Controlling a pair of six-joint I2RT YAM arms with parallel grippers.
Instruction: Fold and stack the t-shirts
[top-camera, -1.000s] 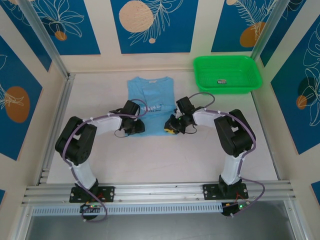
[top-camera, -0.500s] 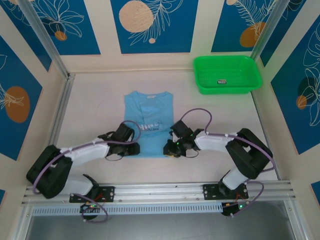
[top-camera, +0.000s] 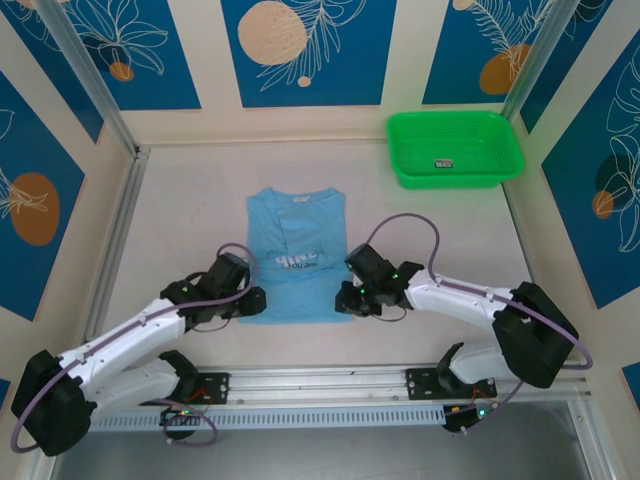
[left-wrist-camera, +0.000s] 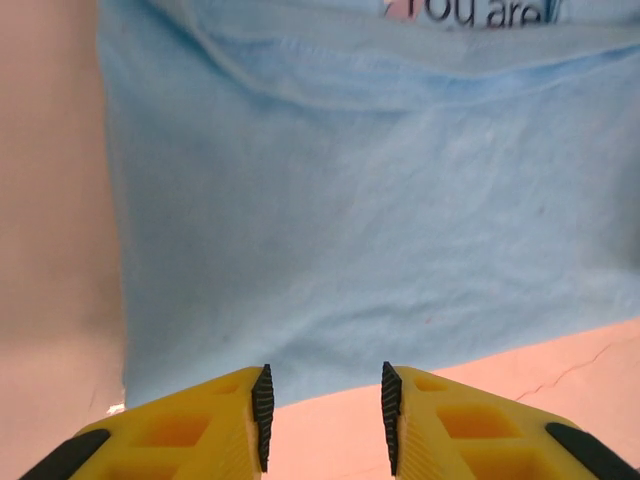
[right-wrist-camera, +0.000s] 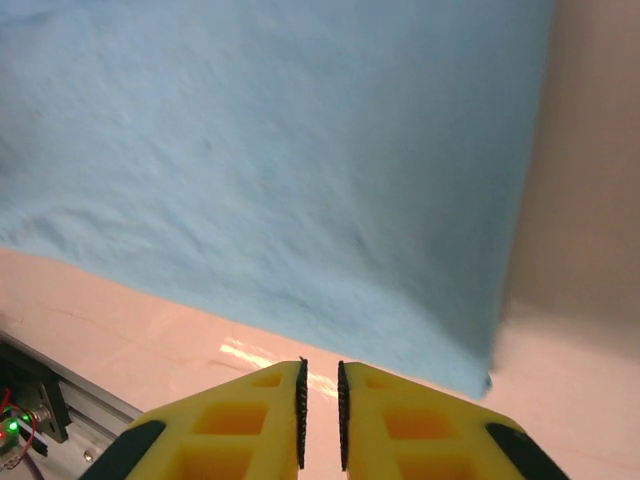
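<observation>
At the near hem of the t-shirt (top-camera: 294, 258), flat mid-desk (top-camera: 420, 330), the left gripper (left-wrist-camera: 323, 412) gapes partly and the right gripper (right-wrist-camera: 320, 415) is nearly closed, both empty, so each should pinch its corner evenly before folding.

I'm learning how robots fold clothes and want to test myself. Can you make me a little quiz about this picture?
1. True or false: the light blue t-shirt lies inside the green basket.
2. Which words can you read on the t-shirt from the left wrist camera?
A) You are
B) Hello
C) Good day
3. Fill in: the left gripper and right gripper both sit just past the t-shirt's ____ edge, the one closest to the arm bases.

Key:
1. False; it lies flat on the table, apart from the basket.
2. A
3. Bottom (hem)
</observation>
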